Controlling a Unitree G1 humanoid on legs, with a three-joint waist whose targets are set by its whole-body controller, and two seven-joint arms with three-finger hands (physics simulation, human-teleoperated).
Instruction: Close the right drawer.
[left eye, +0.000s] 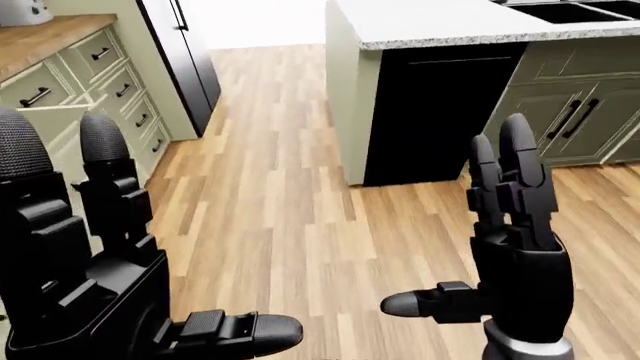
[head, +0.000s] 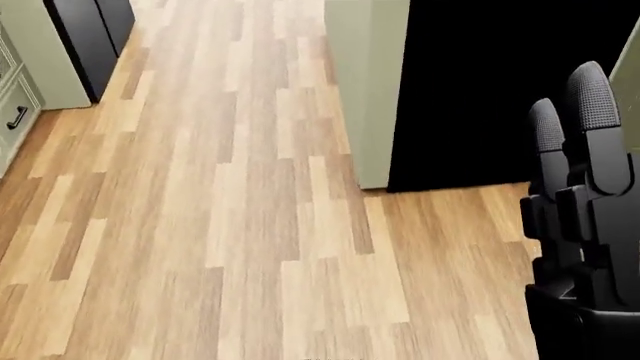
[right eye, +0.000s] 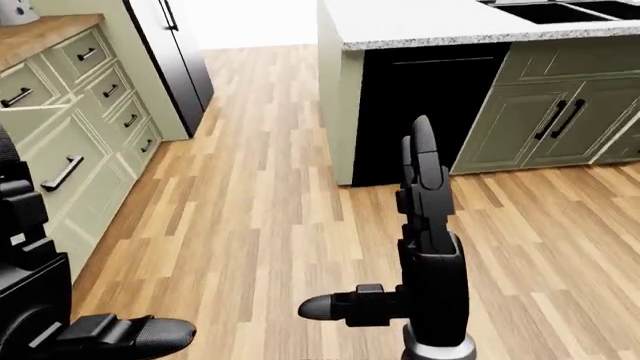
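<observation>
Beyond my right hand (right eye: 425, 247) stands a kitchen island (right eye: 420, 30) with a speckled stone top, a black panel (right eye: 420, 112) under it and two green doors to that hand's right. Bare wood floor (right eye: 260, 210) runs between my two hands. The open drawer (right eye: 45, 161) juts from the green cabinets just past my left hand (left eye: 80, 277), far left of my right one. Four shut small drawers stack beyond it. Both hands are empty, fingers upright, thumbs spread sideways
</observation>
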